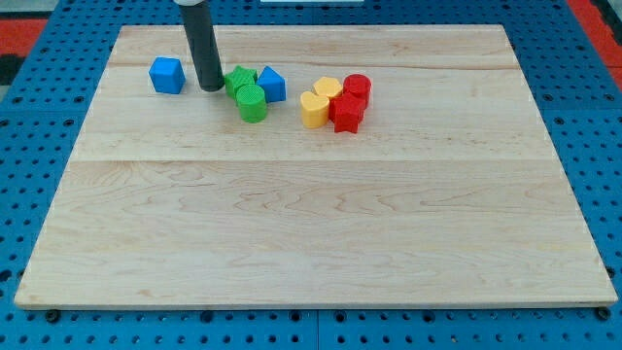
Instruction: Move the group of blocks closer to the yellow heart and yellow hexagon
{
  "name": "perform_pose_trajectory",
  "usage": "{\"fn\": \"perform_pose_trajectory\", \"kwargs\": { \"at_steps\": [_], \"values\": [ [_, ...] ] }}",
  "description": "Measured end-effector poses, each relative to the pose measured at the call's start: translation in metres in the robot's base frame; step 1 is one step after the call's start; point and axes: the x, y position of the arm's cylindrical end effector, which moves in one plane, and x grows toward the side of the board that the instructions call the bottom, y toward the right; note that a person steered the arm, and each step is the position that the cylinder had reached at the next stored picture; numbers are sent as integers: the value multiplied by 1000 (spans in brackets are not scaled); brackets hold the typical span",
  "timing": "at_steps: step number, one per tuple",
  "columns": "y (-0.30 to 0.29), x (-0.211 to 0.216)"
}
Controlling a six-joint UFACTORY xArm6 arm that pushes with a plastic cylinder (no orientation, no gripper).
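My tip (210, 87) rests on the board near the view's top left, between a blue cube (167, 75) on its left and a green block (239, 80) on its right, close to the green block. A green cylinder (252, 101) sits just below that green block, and a blue triangular block (272, 85) touches them on the right. Further right lie the yellow heart (313, 109) and the yellow hexagon (328, 89), touching a red cylinder (357, 88) and a red star-like block (347, 113).
The wooden board (311, 224) lies on a blue perforated table (39, 146). The board's edges run close to the frame on all sides.
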Motion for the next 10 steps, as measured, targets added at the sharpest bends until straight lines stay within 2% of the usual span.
{"fn": "perform_pose_trajectory", "kwargs": {
  "at_steps": [2,3,6,8,9,10],
  "values": [
    [61,2],
    [72,4],
    [69,12],
    [11,14],
    [24,34],
    [63,57]
  ]
}}
